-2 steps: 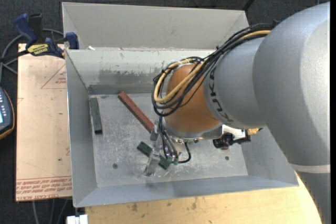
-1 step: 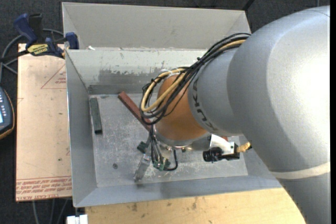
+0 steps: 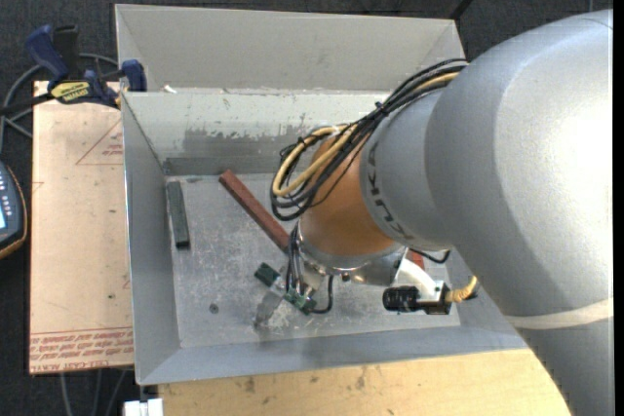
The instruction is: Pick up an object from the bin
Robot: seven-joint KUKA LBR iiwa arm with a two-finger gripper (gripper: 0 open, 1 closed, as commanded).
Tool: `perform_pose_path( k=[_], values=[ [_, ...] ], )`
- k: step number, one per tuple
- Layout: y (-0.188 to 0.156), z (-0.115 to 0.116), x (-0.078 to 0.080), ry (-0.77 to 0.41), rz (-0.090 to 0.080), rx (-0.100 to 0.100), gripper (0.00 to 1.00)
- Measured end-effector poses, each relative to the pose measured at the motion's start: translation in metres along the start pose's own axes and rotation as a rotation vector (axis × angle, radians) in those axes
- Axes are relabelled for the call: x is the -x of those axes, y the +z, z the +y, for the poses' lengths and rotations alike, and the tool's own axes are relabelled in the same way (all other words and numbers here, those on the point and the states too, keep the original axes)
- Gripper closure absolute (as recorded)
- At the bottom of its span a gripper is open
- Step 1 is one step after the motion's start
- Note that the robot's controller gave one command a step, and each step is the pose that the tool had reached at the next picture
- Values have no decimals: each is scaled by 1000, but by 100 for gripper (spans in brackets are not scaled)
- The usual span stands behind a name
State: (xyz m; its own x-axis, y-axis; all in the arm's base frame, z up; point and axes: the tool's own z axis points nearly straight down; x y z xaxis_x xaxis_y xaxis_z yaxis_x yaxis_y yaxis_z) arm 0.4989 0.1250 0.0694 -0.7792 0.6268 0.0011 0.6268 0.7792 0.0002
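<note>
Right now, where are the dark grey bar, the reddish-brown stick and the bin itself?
dark grey bar (image 3: pixel 177 214): camera view, middle of its length.
reddish-brown stick (image 3: pixel 253 207): camera view, middle of its visible part.
bin (image 3: pixel 292 54): camera view, bare back wall.

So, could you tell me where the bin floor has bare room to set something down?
The floor is bare between the grey bar and the brown stick, and in the lower left corner below the bar. It is crowded around the claw, where a small green piece lies; the arm covers the right side.
</note>
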Motion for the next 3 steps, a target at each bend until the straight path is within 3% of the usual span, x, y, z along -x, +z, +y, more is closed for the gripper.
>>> perform_pose_path(
  k=[1, 2, 3],
  values=[
    [-1, 0, 0, 1, -1, 1, 100],
    [-7, 1, 0, -1, 0, 1, 100],
    [-71, 2, 0, -4, -4, 4, 100]
  ],
)
